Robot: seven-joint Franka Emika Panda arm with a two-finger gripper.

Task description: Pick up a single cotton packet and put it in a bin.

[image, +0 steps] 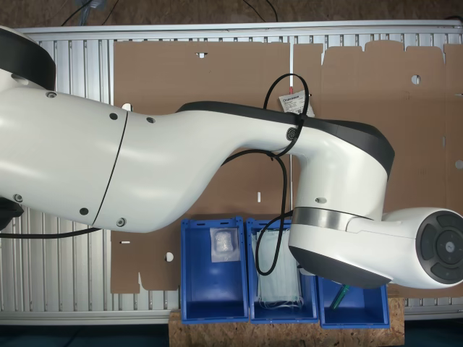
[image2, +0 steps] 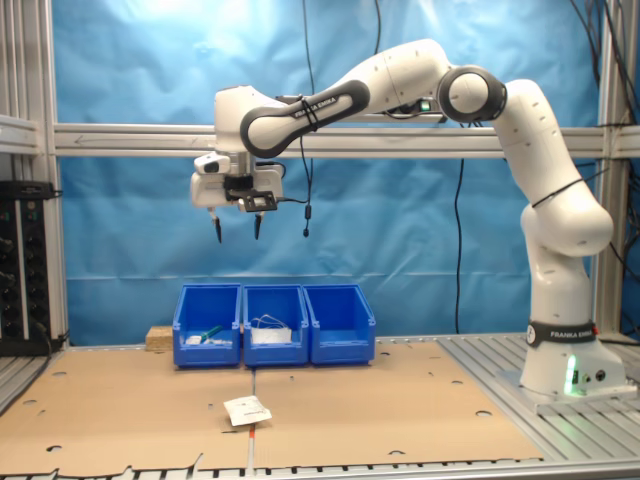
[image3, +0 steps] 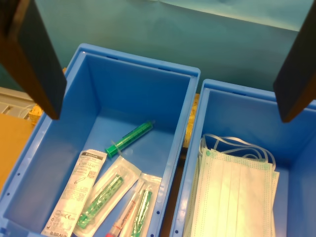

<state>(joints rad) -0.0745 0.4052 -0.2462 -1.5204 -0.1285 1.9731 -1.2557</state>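
A cotton packet [image: 224,246], clear with white cotton inside, lies in the blue bin [image: 189,289] at the first exterior view's left end of the row. A second small white squarish packet [image2: 247,410] lies on the cardboard in front of the bins, partly behind the arm's cable in the first exterior view [image: 293,100]. My gripper [image2: 238,228] hangs open high above the bins, over the syringe bin [image2: 208,322] and the mask bin [image2: 275,322]. In the wrist view its dark fingers [image3: 34,59] stand wide apart around my gripper [image3: 170,113], with nothing between them.
Three blue bins stand side by side at the back of the cardboard sheet [image2: 400,400]. One holds green syringes [image3: 129,138] and long white packets, the middle one pale green face masks [image3: 237,187]. Aluminium frame posts [image2: 30,200] flank the table.
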